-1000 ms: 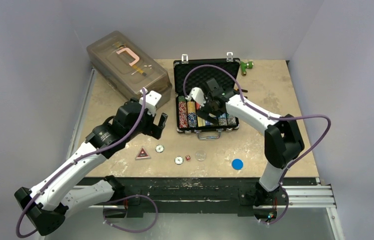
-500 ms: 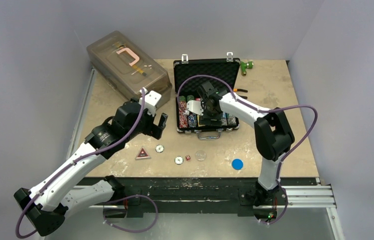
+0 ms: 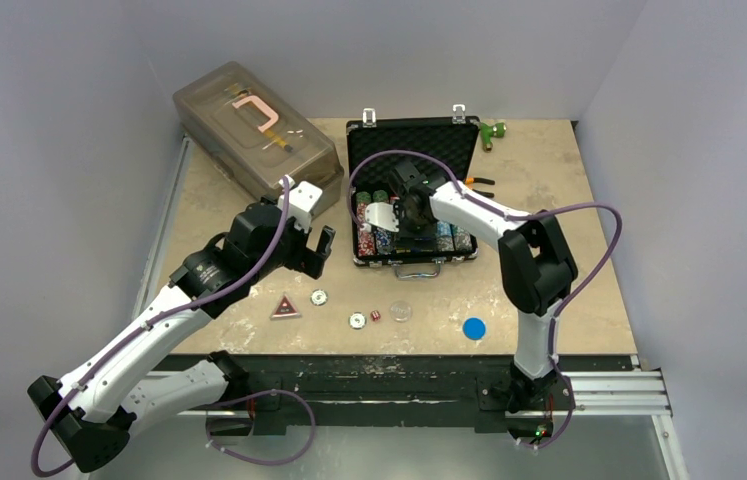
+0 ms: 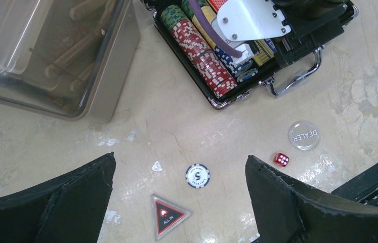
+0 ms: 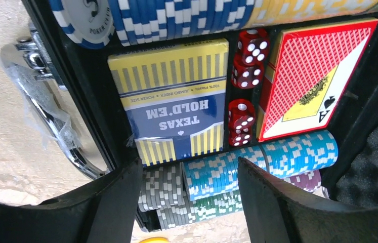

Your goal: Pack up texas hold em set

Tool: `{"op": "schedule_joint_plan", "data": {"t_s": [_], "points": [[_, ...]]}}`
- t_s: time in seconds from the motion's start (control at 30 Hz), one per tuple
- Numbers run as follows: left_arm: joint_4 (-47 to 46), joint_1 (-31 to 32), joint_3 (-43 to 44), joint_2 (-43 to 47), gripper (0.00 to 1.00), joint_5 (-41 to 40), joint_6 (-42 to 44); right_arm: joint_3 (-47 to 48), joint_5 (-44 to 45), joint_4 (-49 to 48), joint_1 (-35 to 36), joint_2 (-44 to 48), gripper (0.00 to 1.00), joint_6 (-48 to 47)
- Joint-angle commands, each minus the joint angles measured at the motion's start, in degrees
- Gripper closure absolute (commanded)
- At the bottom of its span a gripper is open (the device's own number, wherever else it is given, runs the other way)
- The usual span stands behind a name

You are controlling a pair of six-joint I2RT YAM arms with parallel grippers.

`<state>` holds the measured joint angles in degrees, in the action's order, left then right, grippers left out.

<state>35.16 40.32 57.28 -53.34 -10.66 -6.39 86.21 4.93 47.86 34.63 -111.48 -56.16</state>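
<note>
- One black briefcase (image 3: 414, 135) is lying open.
- Two card decks are sitting inside it: one blue-and-yellow deck (image 5: 174, 101) and one red deck (image 5: 308, 76).
- Four red dice (image 5: 241, 114) are showing between the decks, and a fifth die (image 4: 281, 159) is lying outside.
- Two round patterned chips (image 3: 319, 297), one triangular marker (image 4: 169, 217), one clear dealer disc (image 4: 303, 135) and one blue disc (image 3: 474, 328) are lying loose.
- One translucent box (image 3: 249, 140) and one pair of pliers (image 3: 479, 183) are lying nearby.

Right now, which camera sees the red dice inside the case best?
The right wrist view: the red dice sit big and sharp in a slot between the two card decks. From the top view, the right arm hides them. The left wrist view shows only a loose red die on the table.
</note>
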Motion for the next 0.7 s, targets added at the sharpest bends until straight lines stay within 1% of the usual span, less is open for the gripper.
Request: {"op": "schedule_joint_plan", "data": {"t_s": [0.0,0.07,0.13,0.2,0.23,0.33,0.37,0.4,0.43,0.5,0.57,0.6,0.67], "points": [[-2.53,0.38,-0.06,0.42,0.04,0.28,0.24,0.65,-1.74,-0.04,0.51,0.94,0.34,-1.18],[-2.52,0.38,0.0,0.34,0.04,0.37,0.24,-0.61,-1.87,-4.31,0.52,1.85,0.33,-0.12],[-2.44,0.38,-0.03,0.26,0.04,0.32,0.22,-1.88,0.59,-8.61,0.51,3.69,0.34,2.68],[-2.38,0.38,-0.14,0.11,0.04,0.01,0.23,-3.77,1.34,-14.98,0.7,7.49,0.32,7.09],[-2.36,0.39,-0.15,0.04,0.04,-0.24,0.19,-4.83,0.84,-17.17,0.84,9.92,0.3,10.8],[-2.21,0.39,-0.15,-0.37,0.04,-0.93,0.16,-11.17,0.31,-23.57,1.05,19.24,0.18,20.37],[-2.24,0.38,-0.02,-0.6,0.04,-1.02,0.08,-13.2,0.68,-24.76,1.04,22.44,0.11,24.33],[-2.15,0.44,0.01,-0.77,0.04,-1.07,-0.02,-15.13,2.06,-26.36,1.06,25.19,0.03,30.23],[-2.14,0.46,0.03,-0.91,0.04,-1.12,-0.07,-16.86,4.91,-27.3,1.06,27.56,0.01,36.43],[-1.96,0.62,0.17,-1.52,0.04,-1.41,-0.08,-17.83,8.91,-23.65,1.03,30.77,0.01,51.06],[-1.44,0.69,0.41,-2.05,0.04,-2.27,-0.19,-17.59,13.49,-14.62,0.86,32.96,0.01,64.82],[-1.26,0.78,0.5,-2.3,0.04,-2.61,-0.21,-18.48,13.28,-10.89,0.77,34.12,0.01,70.26],[-0.87,0.77,0.78,-2.79,0.04,-3.02,-0.17,-23.46,9.81,-8.18,0.66,38.52,0.01,78.52]]}}
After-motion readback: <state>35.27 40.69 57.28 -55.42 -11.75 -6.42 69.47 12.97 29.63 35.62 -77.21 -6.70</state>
